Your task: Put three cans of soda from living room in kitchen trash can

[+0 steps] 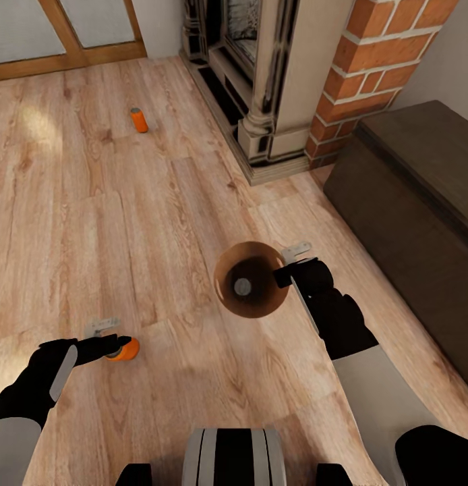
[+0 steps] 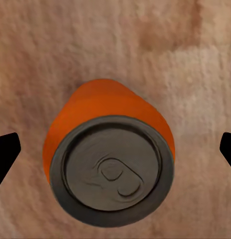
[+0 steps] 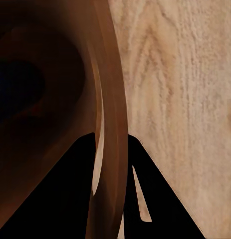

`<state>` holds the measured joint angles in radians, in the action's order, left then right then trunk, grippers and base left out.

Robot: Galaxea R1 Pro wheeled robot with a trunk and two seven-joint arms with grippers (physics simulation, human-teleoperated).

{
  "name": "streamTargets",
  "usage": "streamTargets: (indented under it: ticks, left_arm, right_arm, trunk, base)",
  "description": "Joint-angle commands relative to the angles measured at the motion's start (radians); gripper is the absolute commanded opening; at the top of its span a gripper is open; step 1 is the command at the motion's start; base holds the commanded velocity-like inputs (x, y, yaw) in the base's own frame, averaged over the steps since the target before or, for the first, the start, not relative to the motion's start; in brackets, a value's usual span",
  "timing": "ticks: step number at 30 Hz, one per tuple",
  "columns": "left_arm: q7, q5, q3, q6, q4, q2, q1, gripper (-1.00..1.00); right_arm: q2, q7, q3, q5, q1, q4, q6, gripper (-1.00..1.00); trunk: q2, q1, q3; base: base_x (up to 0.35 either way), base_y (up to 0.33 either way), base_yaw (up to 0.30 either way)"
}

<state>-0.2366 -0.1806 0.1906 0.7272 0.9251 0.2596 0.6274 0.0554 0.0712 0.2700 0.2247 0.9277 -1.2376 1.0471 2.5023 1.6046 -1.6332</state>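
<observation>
**Inspector A:** While the robot stands on the wood floor (image 1: 126, 223) of the living room, I record the left gripper (image 1: 109, 343) low over an upright orange can (image 1: 126, 349). What does its wrist camera give you?

**Inspector B:** That can (image 2: 108, 164) is seen from above, grey lid and pull tab plain. One dark fingertip (image 2: 5, 154) sits at either edge of the picture, well clear of the can. Fingers spread, nothing pinched.

**Inspector A:** Noted. The right gripper (image 1: 295, 264) is at the rim of the bin (image 1: 227, 297), which is held off the floor with its mouth facing up.

**Inspector B:** Its wrist view confirms it: the fingers (image 3: 160, 199) straddle the bin wall (image 3: 113, 124), one inside, one outside, pinching the rim. A dark blue shape lies deep within.

**Inspector A:** From the head camera a silvery can top (image 1: 243, 287) shows at the bottom of the brown interior. A second orange can (image 1: 139, 120) stands upright on the floor farther off, toward the glass doors (image 1: 65, 34).

**Inspector B:** Surroundings?

**Inspector A:** Dark fireplace (image 1: 254, 74), brick chimney (image 1: 375, 74), low dark cabinet (image 1: 416, 202) along the right side.
</observation>
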Motion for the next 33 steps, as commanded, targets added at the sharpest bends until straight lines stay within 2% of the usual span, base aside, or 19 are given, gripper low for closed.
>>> streamTargets:
  ticks: [1,13,16,23,24,31,33]
  left_arm:
    - [0.0,0.0,0.0,0.0,0.0,0.0,0.0,1.0]
    - [0.0,0.0,0.0,-0.001,0.0,0.0,0.0,1.0]
    - [0.0,0.0,0.0,-0.002,0.0,0.0,0.0,1.0]
    - [0.0,0.0,0.0,-0.002,0.0,0.0,0.0,1.0]
    - [0.0,-0.001,0.0,-0.002,0.001,0.0,0.0,-1.0]
    - [0.001,0.0,0.0,-0.031,0.0,0.0,-0.001,-1.0]
    - [0.002,0.002,0.0,-0.033,-0.001,0.0,0.0,-1.0]
  right_arm:
    - [0.0,0.002,0.0,-0.011,0.0,0.0,0.0,-1.0]
    - [0.0,0.002,0.0,-0.011,0.0,0.001,0.0,-1.0]
    - [0.0,0.002,0.0,-0.011,0.0,0.001,0.0,-1.0]
    - [0.0,0.002,0.0,-0.011,-0.001,0.001,0.0,-1.0]
    - [0.0,0.002,0.0,-0.011,-0.001,0.002,0.0,-1.0]
    - [0.0,0.002,0.0,-0.011,-0.003,0.003,0.0,-1.0]
    - [0.0,0.002,0.0,-0.011,-0.004,0.004,0.0,-1.0]
  trunk:
    - [0.0,0.0,-0.001]
    - [0.0,0.0,-0.017]
    - [0.001,0.001,-0.032]
    - [0.001,0.001,-0.037]
    - [0.001,0.001,-0.038]
    - [0.001,0.001,-0.038]
    - [0.0,0.0,-0.03]
  base:
    - [0.0,0.0,0.0]
    - [0.0,0.0,0.0]
    - [0.0,0.0,0.0]
    - [0.0,0.0,0.0]
    - [0.0,0.0,0.0]
    - [0.0,0.0,0.0]
    - [0.0,0.0,0.0]
